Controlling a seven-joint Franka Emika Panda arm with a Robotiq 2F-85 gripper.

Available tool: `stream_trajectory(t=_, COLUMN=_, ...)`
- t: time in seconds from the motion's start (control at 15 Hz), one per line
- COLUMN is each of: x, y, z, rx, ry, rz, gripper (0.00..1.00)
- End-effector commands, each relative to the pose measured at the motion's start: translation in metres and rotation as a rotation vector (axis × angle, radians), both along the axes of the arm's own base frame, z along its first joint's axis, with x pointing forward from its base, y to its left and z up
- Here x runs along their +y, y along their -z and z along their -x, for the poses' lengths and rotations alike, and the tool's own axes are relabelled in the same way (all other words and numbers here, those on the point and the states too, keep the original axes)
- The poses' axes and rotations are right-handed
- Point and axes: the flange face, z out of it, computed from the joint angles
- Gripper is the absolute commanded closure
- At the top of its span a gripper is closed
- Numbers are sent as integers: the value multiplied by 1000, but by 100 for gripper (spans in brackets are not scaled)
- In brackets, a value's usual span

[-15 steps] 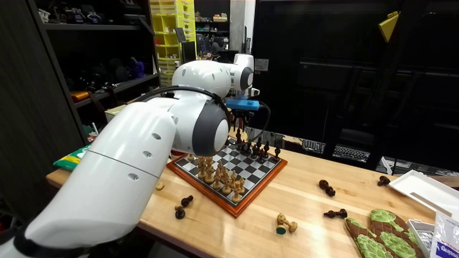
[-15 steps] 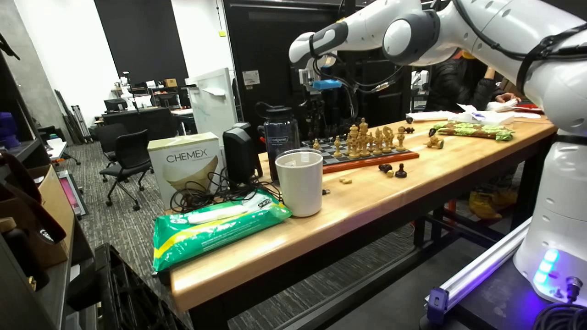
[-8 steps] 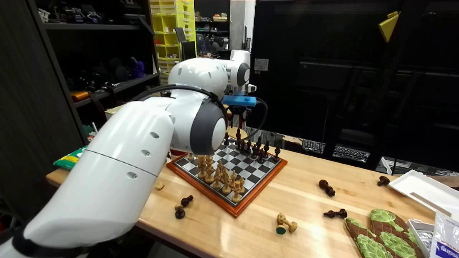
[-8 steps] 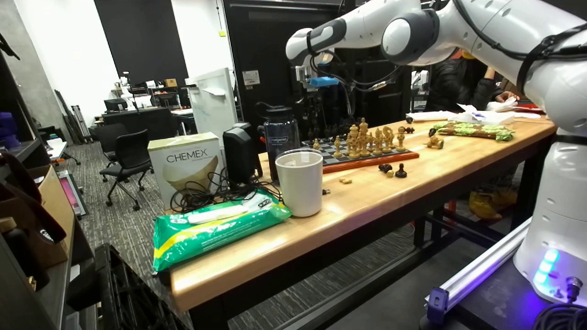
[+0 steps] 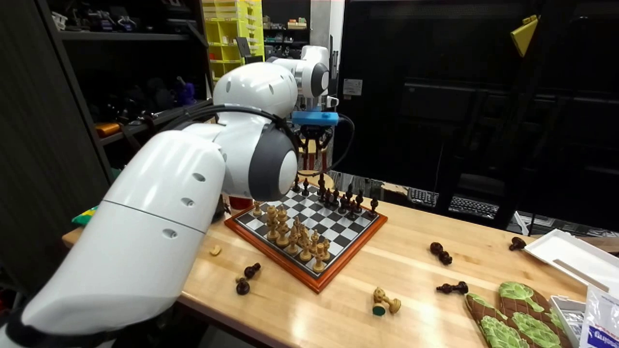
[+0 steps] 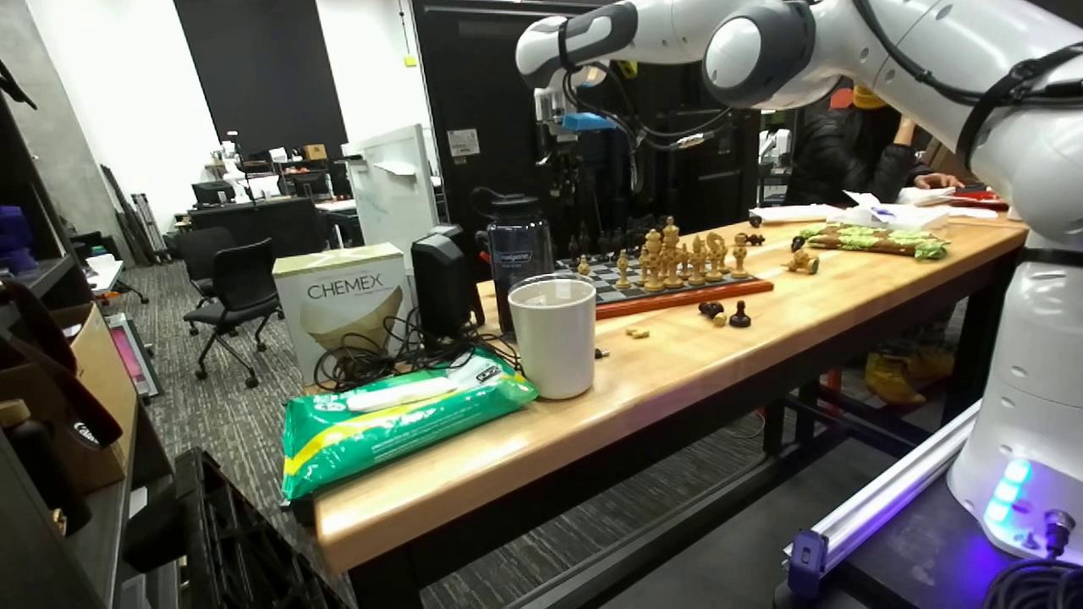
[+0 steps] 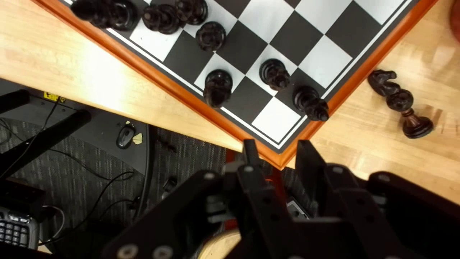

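My gripper (image 7: 277, 144) stands open in the wrist view, its two black fingers apart with nothing between them. Beyond the fingertips lies the corner of a chessboard (image 7: 284, 158) with a reddish wooden frame. Closest to that corner stand a dark piece (image 7: 311, 103), another dark piece (image 7: 275, 74) and a third dark piece (image 7: 217, 88). In an exterior view the gripper (image 5: 312, 149) hangs well above the board's far corner, touching nothing. Light wooden pieces (image 5: 302, 241) are grouped at the near side of the board; more dark pieces (image 5: 343, 203) line the far side.
Fallen dark pieces (image 7: 399, 100) lie beside the board. On the table are loose pieces (image 5: 382, 302), an oven mitt (image 5: 522, 314) and a white tray (image 5: 575, 256). A dark bottle (image 6: 516, 254), white cup (image 6: 554, 338) and green wipes pack (image 6: 406, 423) stand at one end.
The arm has risen, carrying the gripper up and away from the dark pieces, leftward in both exterior views. Dark pieces at the board's far corner have come into sight. The chess pieces seem unmoved.
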Motion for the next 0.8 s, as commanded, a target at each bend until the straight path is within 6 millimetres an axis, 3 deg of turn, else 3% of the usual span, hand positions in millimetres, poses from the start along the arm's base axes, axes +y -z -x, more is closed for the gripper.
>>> stream_trajectory(t=0.0, x=9, y=-34, z=19, rx=33, ry=13, rz=10, gripper=48)
stream_trajectory(t=0.07, x=11, y=-39, z=22, rx=41, ry=16, rz=12, gripper=40)
stream_trajectory(t=0.13, x=14, y=-44, z=25, rx=45, ry=15, rz=13, gripper=39)
stream_trajectory(t=0.33, x=19, y=-55, z=31, rx=52, ry=6, rz=8, gripper=23)
stream_trajectory(t=0.53, x=20, y=-58, z=33, rx=52, ry=7, rz=0, gripper=2)
stream_trajectory(t=0.73, x=17, y=-55, z=31, rx=48, ry=15, rz=-3, gripper=0)
